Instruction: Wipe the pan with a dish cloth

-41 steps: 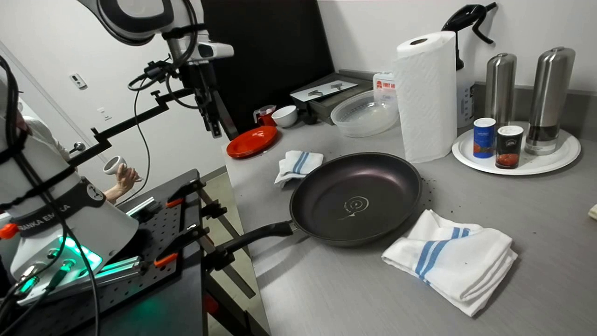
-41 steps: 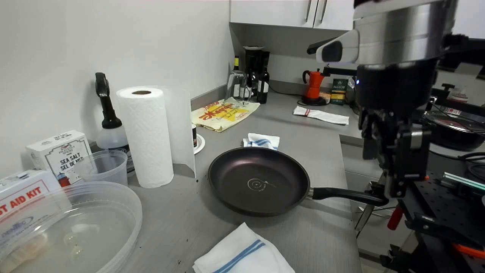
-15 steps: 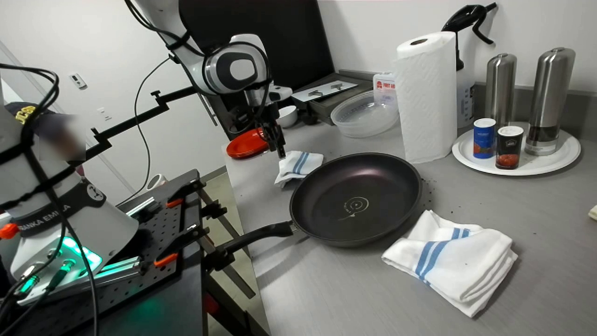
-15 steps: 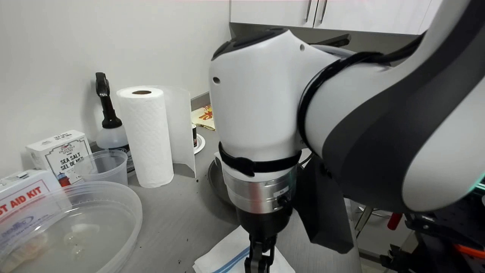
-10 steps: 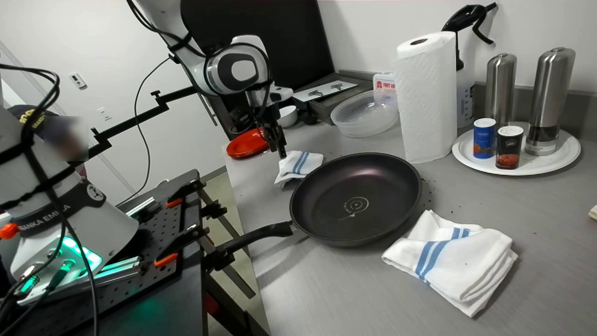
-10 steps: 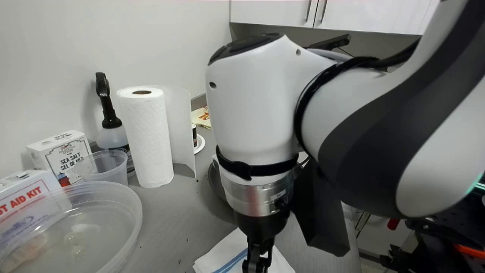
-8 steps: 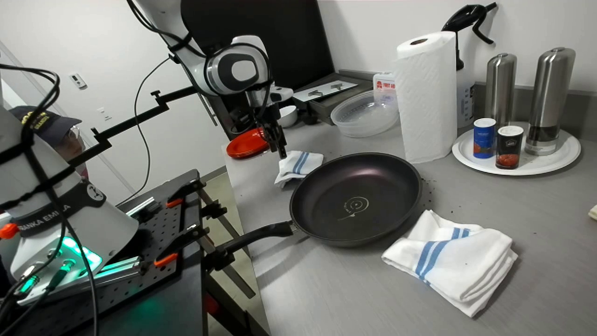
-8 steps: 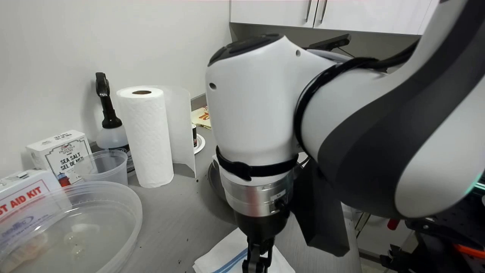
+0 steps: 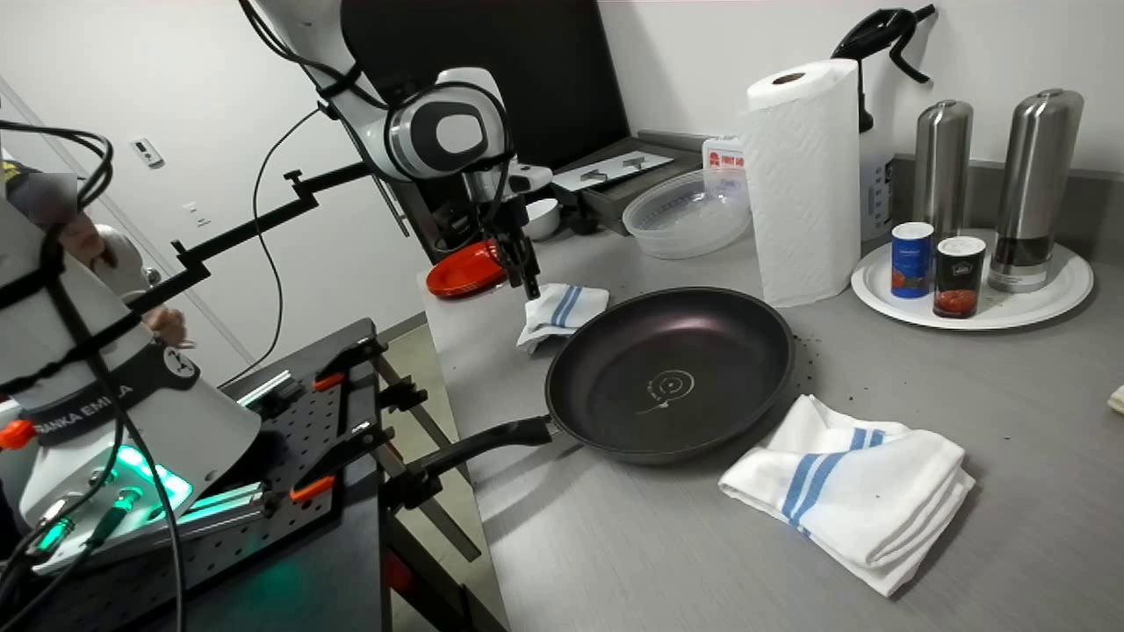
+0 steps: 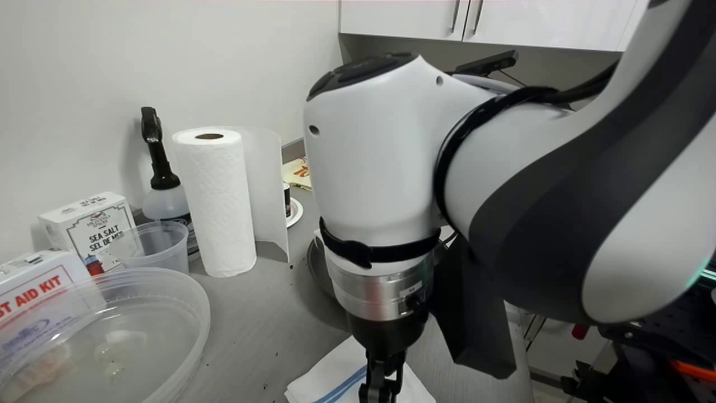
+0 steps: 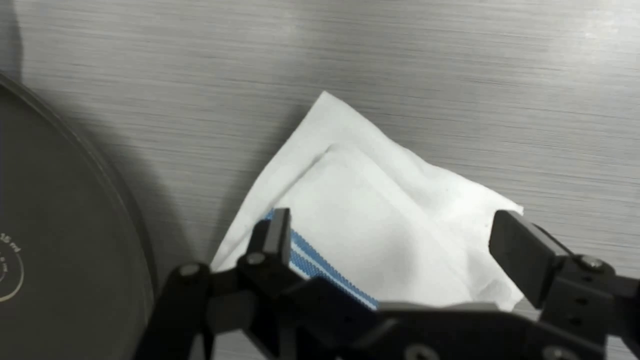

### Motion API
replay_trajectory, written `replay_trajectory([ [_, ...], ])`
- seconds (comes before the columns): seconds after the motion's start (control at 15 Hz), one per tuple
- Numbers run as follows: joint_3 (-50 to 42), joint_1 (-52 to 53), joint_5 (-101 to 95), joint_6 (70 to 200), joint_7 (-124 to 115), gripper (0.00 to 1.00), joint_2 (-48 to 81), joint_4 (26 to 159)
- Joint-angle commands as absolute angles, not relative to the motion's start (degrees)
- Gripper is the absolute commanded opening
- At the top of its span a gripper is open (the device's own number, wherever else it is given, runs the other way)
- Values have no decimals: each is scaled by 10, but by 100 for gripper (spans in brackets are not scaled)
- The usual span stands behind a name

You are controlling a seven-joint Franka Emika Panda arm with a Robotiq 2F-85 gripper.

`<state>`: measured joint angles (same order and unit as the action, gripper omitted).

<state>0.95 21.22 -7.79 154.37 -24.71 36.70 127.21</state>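
Directly over a striped cloth [image 11: 365, 215], spread wide

Leftmost in the wrist view is the dark pan [image 11: 65, 215], resting on the counter [image 11: 175, 75]. A bare strip of counter parts it from the striped cloth, which is folded, white with blue bands. One of my fingers [image 11: 278, 232] stands over the stripes; farther right, its mate stands by the cloth's right edge, so my end effector [image 11: 390, 225] is spread wide, with white fabric showing between the tips. Whether either tip touches the cloth, I cannot tell.

From left to right in an exterior view, my base [image 9: 149, 404] comes first, with a person [image 9: 83, 243] partly hidden behind it. Then come red plates [image 9: 461, 272] near the counter's edge, my end effector pointing down in front of their right side. The striped cloth lies below it, and just right of that sits the pan, its handle [image 9: 492, 440] reaching left past the counter's edge. Behind the pan stand a clear tub [image 9: 659, 241] and an upright paper towel roll [image 9: 803, 193]; nearer the camera lies a second striped cloth [image 9: 856, 491], just beside the pan. At far right, a white plate [image 9: 1019, 309] carries tall steel cylinders [image 9: 1036, 184] and small white-topped containers [image 9: 957, 276].
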Motion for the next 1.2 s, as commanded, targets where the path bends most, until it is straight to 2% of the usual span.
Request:
replay_trajectory([
  [0.0, 3, 219, -68, 1543, -240, 100, 367, 1272],
  [0.4, 0, 224, -68, 1551, -249, 100, 358, 1281],
  [1.13, 26, 178, -35, 1700, -163, 100, 408, 1275],
])
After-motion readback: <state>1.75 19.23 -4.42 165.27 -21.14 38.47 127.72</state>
